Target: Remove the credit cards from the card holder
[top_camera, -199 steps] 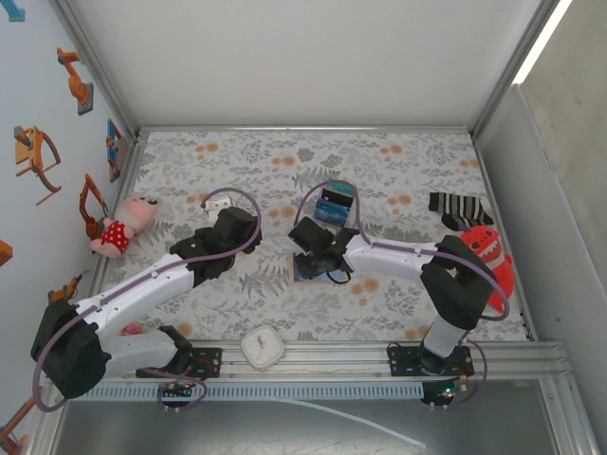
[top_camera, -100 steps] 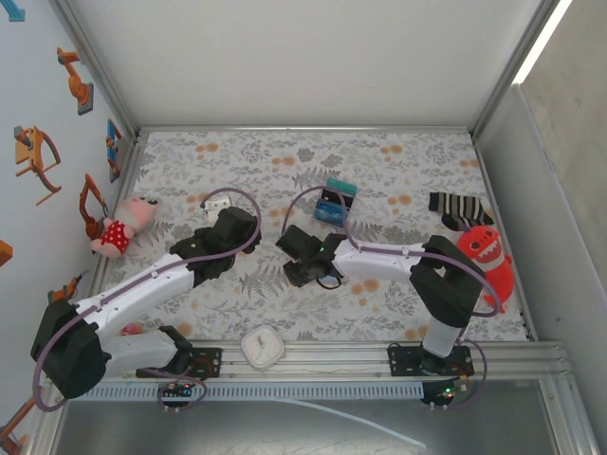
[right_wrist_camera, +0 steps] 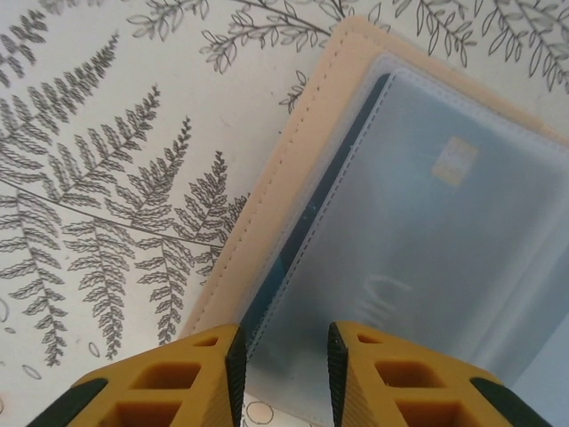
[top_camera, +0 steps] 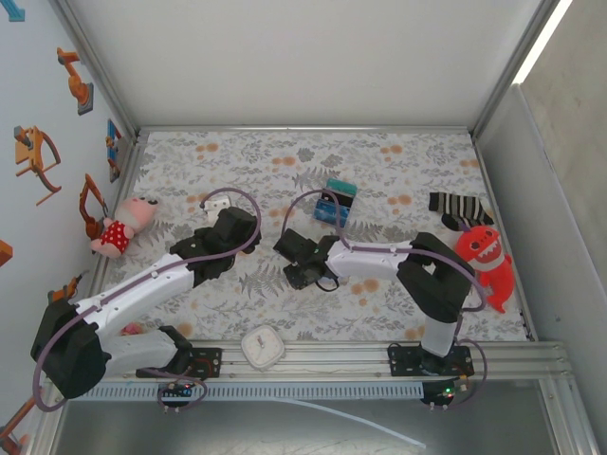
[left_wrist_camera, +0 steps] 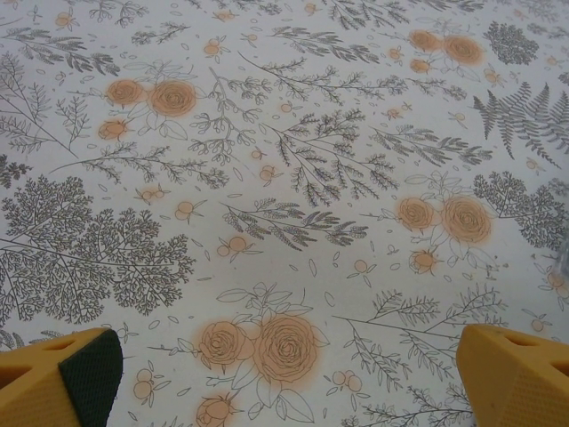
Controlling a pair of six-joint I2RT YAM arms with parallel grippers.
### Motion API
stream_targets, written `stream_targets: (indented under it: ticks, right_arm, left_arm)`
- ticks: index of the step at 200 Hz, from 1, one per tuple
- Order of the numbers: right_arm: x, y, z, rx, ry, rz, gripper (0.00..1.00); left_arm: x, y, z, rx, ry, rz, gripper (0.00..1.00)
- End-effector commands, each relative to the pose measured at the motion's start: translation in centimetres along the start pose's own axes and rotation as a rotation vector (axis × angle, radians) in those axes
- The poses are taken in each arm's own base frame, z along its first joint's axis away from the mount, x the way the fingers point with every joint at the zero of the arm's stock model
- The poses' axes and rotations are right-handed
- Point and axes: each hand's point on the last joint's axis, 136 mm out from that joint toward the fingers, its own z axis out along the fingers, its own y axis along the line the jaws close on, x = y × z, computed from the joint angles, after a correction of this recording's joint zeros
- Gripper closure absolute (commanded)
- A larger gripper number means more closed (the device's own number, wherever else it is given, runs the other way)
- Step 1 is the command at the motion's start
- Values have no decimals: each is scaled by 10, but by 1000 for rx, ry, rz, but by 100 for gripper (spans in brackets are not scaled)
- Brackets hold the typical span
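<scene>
Cloth (top_camera: 398,171) printed with ferns and orange roses covered the table. The left arm (top_camera: 142,284) reached from its base at the near left corner toward the middle of the cloth. The right arm (top_camera: 379,258) rose from its base, folded sharply at the elbow, and reached leftward across the cloth with its wrist turned down at the centre.

A red plush monster (top_camera: 486,261) and a striped sock (top_camera: 455,209) sat by the right wall. A pink doll (top_camera: 123,223) lay by the left wall, and a teal, blue and black block (top_camera: 334,201) stood just beyond the right wrist.

The left gripper (left_wrist_camera: 284,382) hung over bare cloth, its fingers spread wide with nothing between them. The card holder (right_wrist_camera: 293,160) lay open and flat under the right gripper (right_wrist_camera: 283,360), showing a tan stitched border and a clear sleeve over a pale blue card (right_wrist_camera: 427,231). The right gripper's fingers stood narrowly apart at the sleeve's near edge. They were not pinching it.
</scene>
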Motion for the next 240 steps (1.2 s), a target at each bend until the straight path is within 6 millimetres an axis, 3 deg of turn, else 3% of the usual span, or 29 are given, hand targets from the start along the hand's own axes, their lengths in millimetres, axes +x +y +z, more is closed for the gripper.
stream_targets:
  ticks: [1, 39, 75, 117, 162, 240]
  right_arm:
    - [5, -4, 4, 28, 20, 21, 67]
    - [15, -10, 10, 49, 46, 27, 66]
    - [18, -17, 8, 68, 42, 34, 75]
    - [1, -15, -10, 15, -26, 56, 89]
    - [-12, -22, -27, 19, -88, 92, 90]
    - [-8, -41, -36, 41, -110, 209, 90]
  left_arm:
    - [-5, 2, -2, -19, -10, -11, 3]
    - [-5, 2, -3, -19, -10, -11, 3]
    - [-7, 2, -4, -16, -14, -12, 3]
    - [-11, 1, -8, -9, -21, -10, 3]
    - [-14, -1, -9, -3, -24, -1, 3]
    - [-19, -13, -9, 6, -20, 62, 3]
